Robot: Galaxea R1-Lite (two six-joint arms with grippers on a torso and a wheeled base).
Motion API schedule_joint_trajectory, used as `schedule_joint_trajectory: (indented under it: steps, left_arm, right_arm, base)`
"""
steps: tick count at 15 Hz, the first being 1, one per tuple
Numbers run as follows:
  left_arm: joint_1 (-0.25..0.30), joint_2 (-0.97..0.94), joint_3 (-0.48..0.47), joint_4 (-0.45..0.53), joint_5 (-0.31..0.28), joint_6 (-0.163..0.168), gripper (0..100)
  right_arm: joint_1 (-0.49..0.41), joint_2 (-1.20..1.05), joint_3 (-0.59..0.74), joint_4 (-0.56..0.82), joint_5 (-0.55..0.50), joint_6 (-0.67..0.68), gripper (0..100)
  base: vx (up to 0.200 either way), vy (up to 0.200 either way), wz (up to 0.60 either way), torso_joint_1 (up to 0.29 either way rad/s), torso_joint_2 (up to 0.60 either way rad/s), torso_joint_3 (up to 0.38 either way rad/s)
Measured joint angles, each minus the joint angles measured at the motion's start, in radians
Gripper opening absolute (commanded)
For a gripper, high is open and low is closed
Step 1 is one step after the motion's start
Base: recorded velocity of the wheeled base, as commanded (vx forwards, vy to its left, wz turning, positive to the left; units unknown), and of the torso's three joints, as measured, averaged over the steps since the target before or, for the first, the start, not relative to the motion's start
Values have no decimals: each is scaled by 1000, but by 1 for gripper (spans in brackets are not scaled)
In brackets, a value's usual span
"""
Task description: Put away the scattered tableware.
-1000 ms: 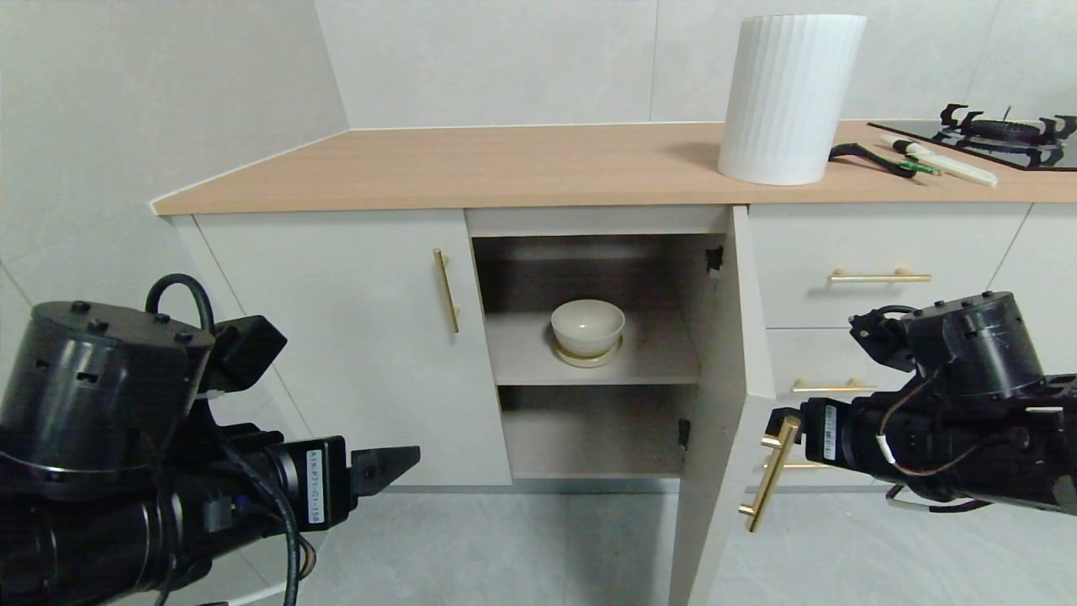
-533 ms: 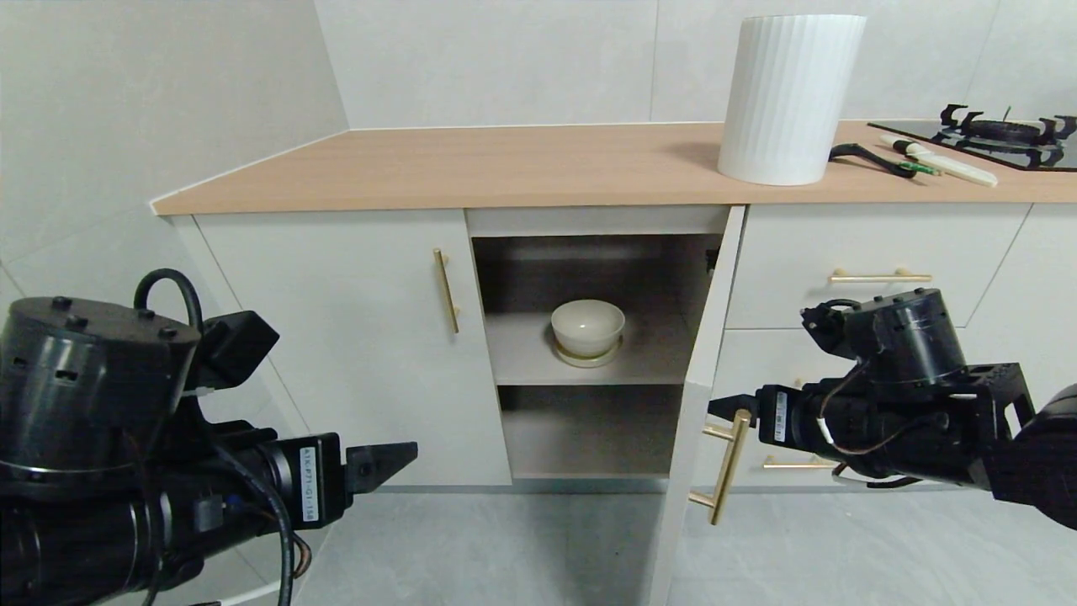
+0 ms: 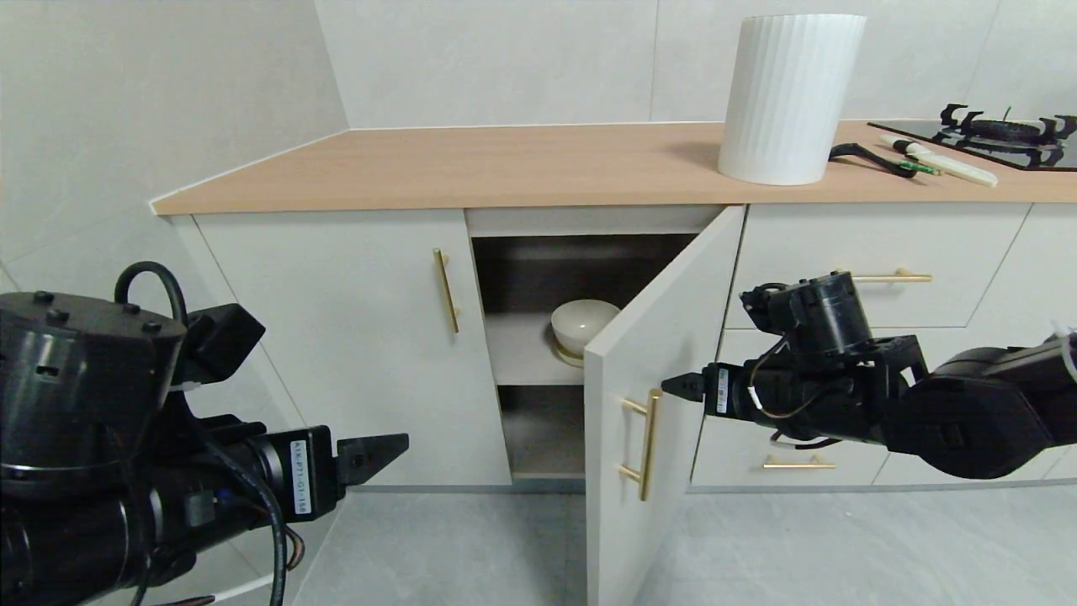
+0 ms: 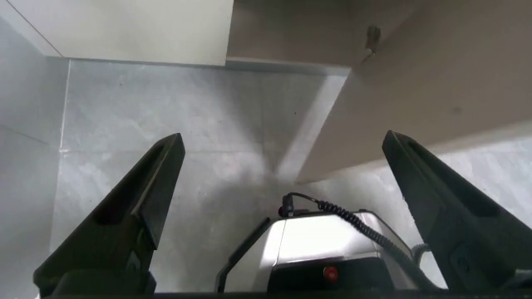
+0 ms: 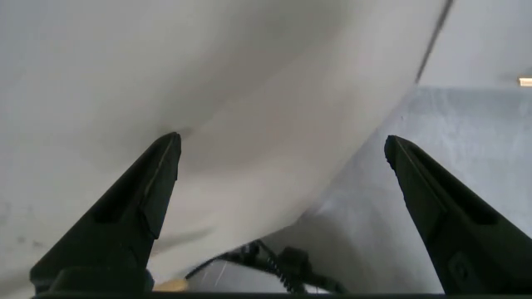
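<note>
The cupboard door (image 3: 648, 353) has been swung a long way toward shut since 1 second ago, when it stood wide open. The right gripper (image 3: 677, 387) has been moved to the left along with it. Its tip is now at the door's front, just beside the top of the gold handle (image 3: 646, 442). It cannot be told if the door is touched. The left gripper (image 3: 395, 442) has hardly been moved.

The bowl (image 3: 580, 324) is kept on the upper shelf inside the cupboard, on a small plate (image 3: 565, 356). Only a small part of it is now hidden by the door. On the wooden counter (image 3: 505, 168) a tall white ribbed pot (image 3: 791, 97) is seen, with a black tool (image 3: 871, 157) and a white-handled tool (image 3: 942, 164) beside it. A black stove (image 3: 1005, 130) is set at the far right.

In the right wrist view, the right gripper's (image 5: 281, 145) 2 fingers are held wide apart with nothing between them, and the pale door face is seen close ahead. In the left wrist view, the left gripper's (image 4: 283, 145) 2 fingers are also spread apart and empty, above the grey floor (image 4: 199, 124).
</note>
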Motion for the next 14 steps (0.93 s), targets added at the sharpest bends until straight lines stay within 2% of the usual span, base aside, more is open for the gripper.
schedule_joint_trajectory:
  steps: [5,8,14]
  left_arm:
    - [1,-3,-2,-21,3,0,100]
    - [1,-3,5,-46,49,1,100]
    - [0,1,7,-46,52,8,100]
  right_arm:
    - [37,107,-157,-2,3,-27,100]
    - [49,166,-238,-4,-1,-16,100]
    - [51,217,-263,-52,-11,-11,100]
  base:
    - [0,0,0,0,0,0]
    - [0,0,0,0,0,0]
    - [0,0,0,0,0,0]
